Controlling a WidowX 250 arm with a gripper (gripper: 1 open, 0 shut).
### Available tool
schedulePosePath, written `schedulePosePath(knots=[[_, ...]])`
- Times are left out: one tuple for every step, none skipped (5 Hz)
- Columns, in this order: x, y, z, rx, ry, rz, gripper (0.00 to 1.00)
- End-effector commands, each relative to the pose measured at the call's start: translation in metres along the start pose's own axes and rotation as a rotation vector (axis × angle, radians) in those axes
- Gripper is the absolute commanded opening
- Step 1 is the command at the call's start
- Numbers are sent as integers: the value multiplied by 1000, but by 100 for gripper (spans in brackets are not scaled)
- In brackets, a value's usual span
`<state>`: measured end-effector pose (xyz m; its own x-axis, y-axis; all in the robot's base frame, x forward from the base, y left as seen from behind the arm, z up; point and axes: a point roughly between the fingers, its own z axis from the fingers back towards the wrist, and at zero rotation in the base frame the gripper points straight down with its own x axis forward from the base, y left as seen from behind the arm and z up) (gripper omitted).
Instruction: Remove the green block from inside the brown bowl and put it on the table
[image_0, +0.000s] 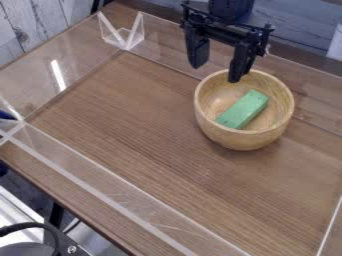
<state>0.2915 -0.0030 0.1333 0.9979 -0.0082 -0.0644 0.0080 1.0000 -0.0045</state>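
So my hand (221, 64), the black two-finger one, hangs pointing straight down over the far rim of the round light tan wooden bowl (210, 121), fingers spread wide with nothing between them. The small bright green rectangular block (243, 109) is lying flat on the bowl's bottom, a bit toward the right side of it, and from where my hand is it sits lower in the picture and a touch to the right, so toward the camera and down into the bowl. Its long axis runs on a diagonal, from lower left up to upper right in the view, so I reckon I'd want my fingers closing across the short way, either side of that diagonal, not along it. The block is the only thing in the bowl as far as I can see. The bowl itself sits on the right part of the brown wood-grain tabletop (120, 130), which has low clear acrylic walls (80, 185) round it and lots of bare wood to the left for setting the block down.
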Motion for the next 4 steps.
schedulePosePath(knots=[[5,-4,-13,-1,13,-4,100],[6,-9,-33,-6,27,-15,100],[12,-14,-46,-4,26,-29,100],[21,-17,-54,-2,29,-33,100]])
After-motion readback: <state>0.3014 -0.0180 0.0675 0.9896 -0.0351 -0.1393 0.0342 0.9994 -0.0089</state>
